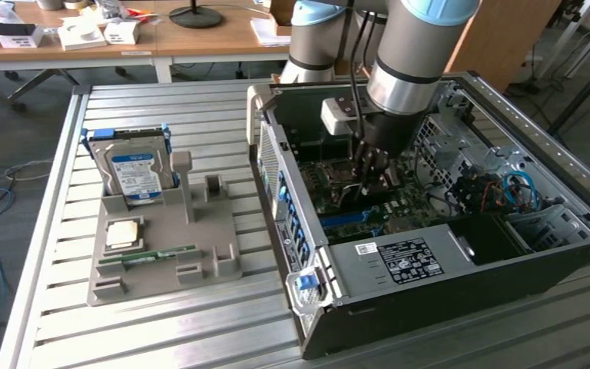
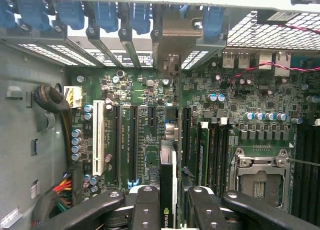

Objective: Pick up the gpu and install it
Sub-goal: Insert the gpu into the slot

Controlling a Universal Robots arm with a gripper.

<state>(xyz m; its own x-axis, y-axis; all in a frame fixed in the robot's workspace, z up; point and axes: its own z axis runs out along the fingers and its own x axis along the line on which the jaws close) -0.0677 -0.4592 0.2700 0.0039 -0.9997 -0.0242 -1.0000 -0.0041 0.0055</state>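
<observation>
The gpu (image 2: 168, 162) is seen edge-on as a slim dark card with a green logo near its held end. It stands upright over the motherboard (image 2: 150, 98), in line with the black expansion slots (image 2: 134, 140). My gripper (image 2: 169, 197) is shut on it, one black finger (image 2: 145, 205) on each flat face. A metal bracket (image 2: 172, 38) at the card's far end sits against the case's rear slot openings. In the exterior view the gripper (image 1: 375, 183) reaches straight down inside the open computer case (image 1: 398, 261), just above the board.
A grey parts holder (image 1: 213, 254) lies at the exterior view's left of the case, with a hard drive (image 1: 136, 173), a processor (image 1: 123, 233) and a memory stick (image 1: 162, 254). A white slot (image 2: 98, 137), a processor socket (image 2: 260, 175) and cable bundles (image 2: 50, 103) surround the card.
</observation>
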